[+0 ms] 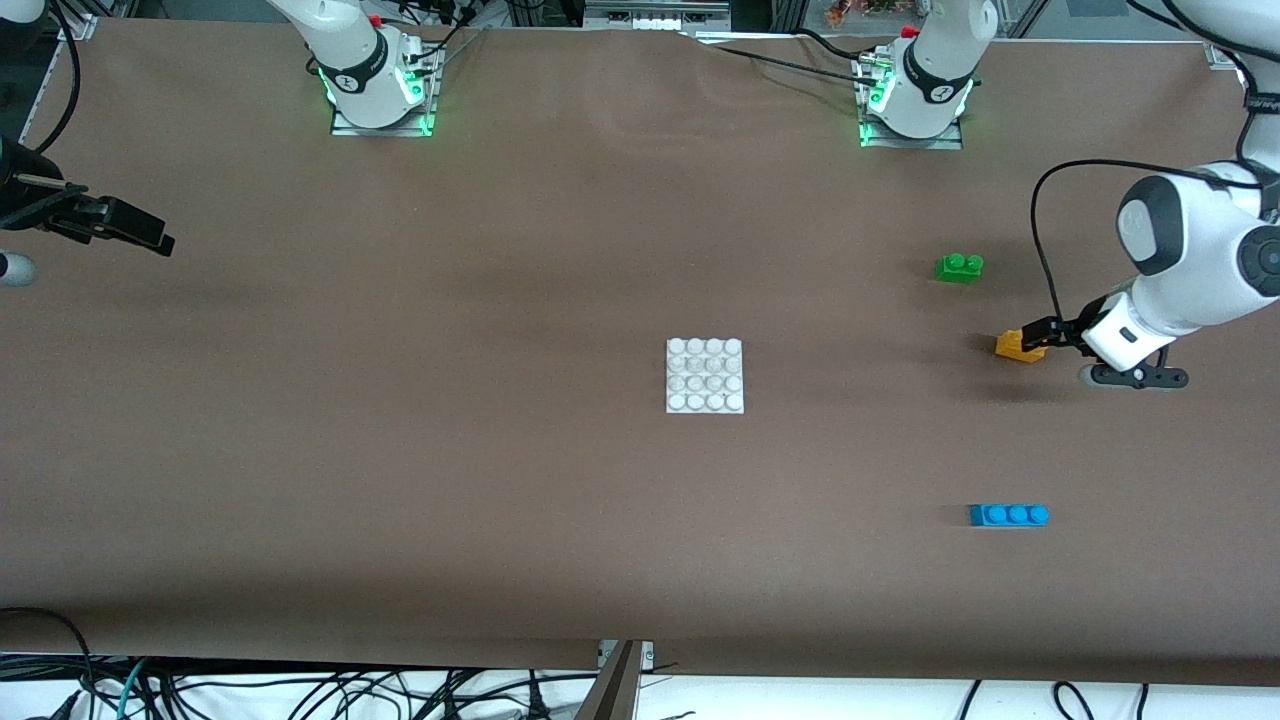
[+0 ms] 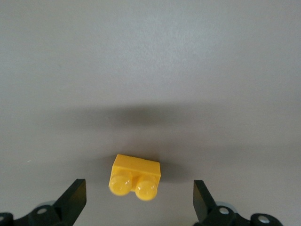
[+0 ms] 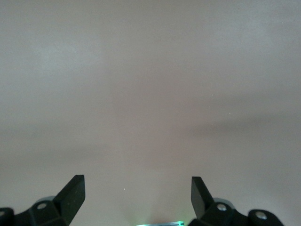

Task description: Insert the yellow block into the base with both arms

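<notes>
The yellow block [image 1: 1018, 347] lies on the table toward the left arm's end, its two studs facing the left wrist camera [image 2: 135, 177]. My left gripper [image 1: 1038, 336] is above the block and open [image 2: 138, 200]. The block sits below its fingertips [image 2: 73, 195], not yet between them. The white studded base [image 1: 705, 375] lies flat at the table's middle. My right gripper [image 1: 150, 235] waits at the right arm's end of the table. It is open [image 3: 138, 195], with only bare table between its fingers [image 3: 71, 193].
A green two-stud brick [image 1: 959, 267] lies farther from the front camera than the yellow block. A blue three-stud brick [image 1: 1009, 515] lies nearer to the front camera. A brown cloth covers the table [image 1: 400, 450].
</notes>
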Robot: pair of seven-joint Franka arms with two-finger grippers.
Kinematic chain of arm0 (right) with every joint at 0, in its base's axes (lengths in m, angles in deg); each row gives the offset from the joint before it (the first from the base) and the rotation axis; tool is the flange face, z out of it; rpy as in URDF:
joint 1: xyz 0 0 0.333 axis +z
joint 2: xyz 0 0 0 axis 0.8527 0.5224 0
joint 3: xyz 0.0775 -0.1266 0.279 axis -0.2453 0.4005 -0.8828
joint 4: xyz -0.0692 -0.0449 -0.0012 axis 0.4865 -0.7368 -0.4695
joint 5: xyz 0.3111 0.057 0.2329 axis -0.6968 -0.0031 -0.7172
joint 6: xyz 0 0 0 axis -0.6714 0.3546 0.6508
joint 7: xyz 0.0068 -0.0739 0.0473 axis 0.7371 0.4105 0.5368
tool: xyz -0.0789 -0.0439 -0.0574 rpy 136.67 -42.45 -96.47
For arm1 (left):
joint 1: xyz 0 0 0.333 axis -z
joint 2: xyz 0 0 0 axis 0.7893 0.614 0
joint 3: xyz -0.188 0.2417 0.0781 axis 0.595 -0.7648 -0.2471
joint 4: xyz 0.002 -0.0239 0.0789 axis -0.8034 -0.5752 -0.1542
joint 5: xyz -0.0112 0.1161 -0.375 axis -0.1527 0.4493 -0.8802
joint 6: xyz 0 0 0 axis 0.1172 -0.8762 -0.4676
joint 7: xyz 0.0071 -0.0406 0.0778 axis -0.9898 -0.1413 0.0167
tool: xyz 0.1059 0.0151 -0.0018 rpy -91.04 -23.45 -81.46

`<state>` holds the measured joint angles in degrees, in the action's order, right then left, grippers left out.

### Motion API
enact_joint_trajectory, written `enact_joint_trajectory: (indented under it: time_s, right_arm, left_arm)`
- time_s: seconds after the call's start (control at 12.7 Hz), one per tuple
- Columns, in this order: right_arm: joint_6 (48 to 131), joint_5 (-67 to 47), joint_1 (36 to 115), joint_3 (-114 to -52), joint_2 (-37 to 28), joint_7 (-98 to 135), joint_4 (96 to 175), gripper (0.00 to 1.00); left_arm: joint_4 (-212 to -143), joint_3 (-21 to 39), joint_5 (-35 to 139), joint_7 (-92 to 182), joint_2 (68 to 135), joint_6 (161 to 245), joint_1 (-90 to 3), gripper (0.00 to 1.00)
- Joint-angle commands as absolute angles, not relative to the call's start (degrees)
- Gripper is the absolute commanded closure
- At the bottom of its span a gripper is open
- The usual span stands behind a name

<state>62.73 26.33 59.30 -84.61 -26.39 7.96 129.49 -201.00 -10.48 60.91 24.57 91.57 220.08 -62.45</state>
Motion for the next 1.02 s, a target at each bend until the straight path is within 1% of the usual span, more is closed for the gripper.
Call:
enact_joint_trajectory:
  time_s: [0.0,0.31,0.55,0.94]
  right_arm:
    - [62.48,26.16,58.77,-85.12,-26.43,8.32,128.97,0.00]
    - [62.39,26.16,58.77,-85.12,-26.43,8.32,128.97,0.00]
    - [62.22,26.16,58.77,-85.12,-26.43,8.32,128.97,0.00]
    - [62.13,26.08,58.77,-85.12,-26.43,8.32,128.97,0.00]
  left_arm:
    - [-204.64,-10.39,62.07,21.80,93.35,225.28,-63.19,0.00]
    - [-205.00,-11.70,62.07,17.67,94.76,225.30,-63.19,0.00]
    - [-205.09,-11.79,62.07,17.40,96.34,225.47,-63.19,0.00]
    - [-205.09,-11.79,61.98,17.48,96.87,225.47,-63.19,0.00]
